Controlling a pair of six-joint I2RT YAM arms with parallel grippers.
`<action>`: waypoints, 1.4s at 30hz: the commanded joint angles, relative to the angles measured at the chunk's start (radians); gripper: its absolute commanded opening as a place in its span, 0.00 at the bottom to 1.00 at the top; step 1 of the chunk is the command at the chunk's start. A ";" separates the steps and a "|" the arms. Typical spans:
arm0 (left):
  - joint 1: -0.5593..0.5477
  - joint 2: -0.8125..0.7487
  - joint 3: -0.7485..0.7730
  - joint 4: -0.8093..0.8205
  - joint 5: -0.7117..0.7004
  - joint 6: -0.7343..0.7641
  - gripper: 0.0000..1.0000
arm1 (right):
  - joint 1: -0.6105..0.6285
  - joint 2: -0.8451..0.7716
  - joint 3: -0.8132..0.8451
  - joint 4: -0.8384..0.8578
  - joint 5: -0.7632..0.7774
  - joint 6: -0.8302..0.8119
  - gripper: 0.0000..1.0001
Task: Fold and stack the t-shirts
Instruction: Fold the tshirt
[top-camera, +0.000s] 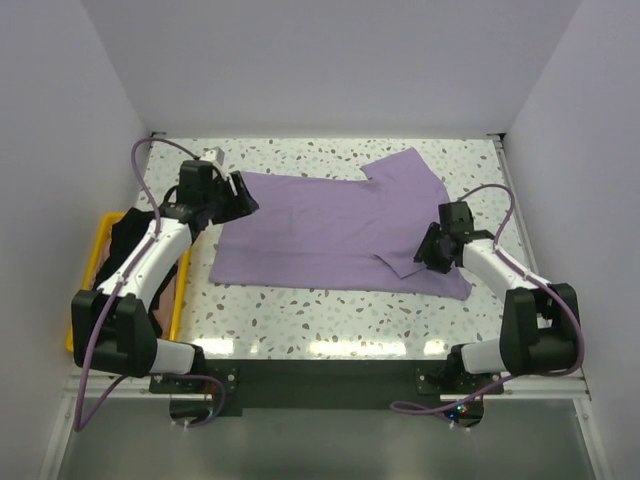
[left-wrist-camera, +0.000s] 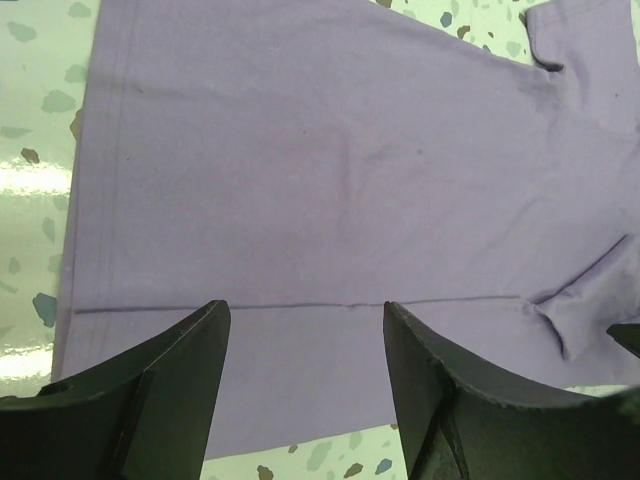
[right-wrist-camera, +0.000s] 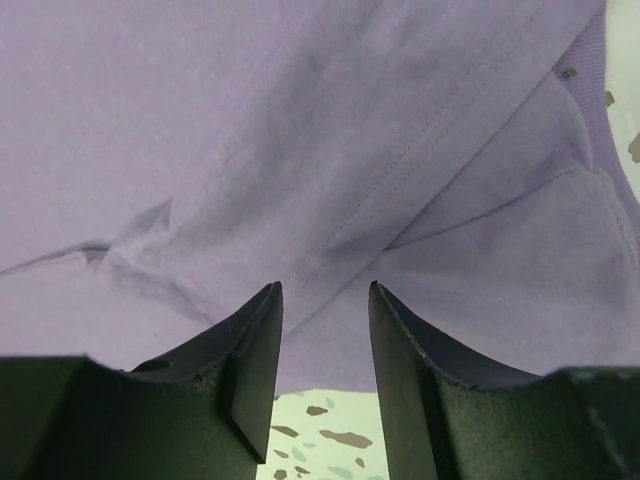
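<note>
The pale lavender t-shirt (top-camera: 340, 225) lies spread flat in the middle of the speckled table, hem to the left, one sleeve at the back right. It fills the left wrist view (left-wrist-camera: 330, 170) and the right wrist view (right-wrist-camera: 300, 150). The black t-shirt (top-camera: 128, 255) lies bunched in the yellow crate at the left. My left gripper (top-camera: 245, 198) is open and empty above the shirt's back left edge (left-wrist-camera: 305, 310). My right gripper (top-camera: 424, 252) is open and empty over the shirt's front right part by a folded sleeve seam (right-wrist-camera: 325, 290).
A yellow plastic crate (top-camera: 88, 270) stands at the table's left edge under my left arm. White walls close in the table at the back and both sides. Bare speckled tabletop (top-camera: 320, 310) shows in front of the shirt.
</note>
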 joint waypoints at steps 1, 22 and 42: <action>-0.003 0.001 0.002 0.036 0.044 0.048 0.68 | 0.002 0.027 0.010 0.061 0.040 0.031 0.43; -0.003 0.017 -0.062 0.091 0.056 0.064 0.68 | 0.003 0.103 0.053 0.082 0.051 0.031 0.19; -0.003 0.024 -0.068 0.090 0.057 0.075 0.68 | 0.003 0.262 0.282 0.050 0.016 0.033 0.00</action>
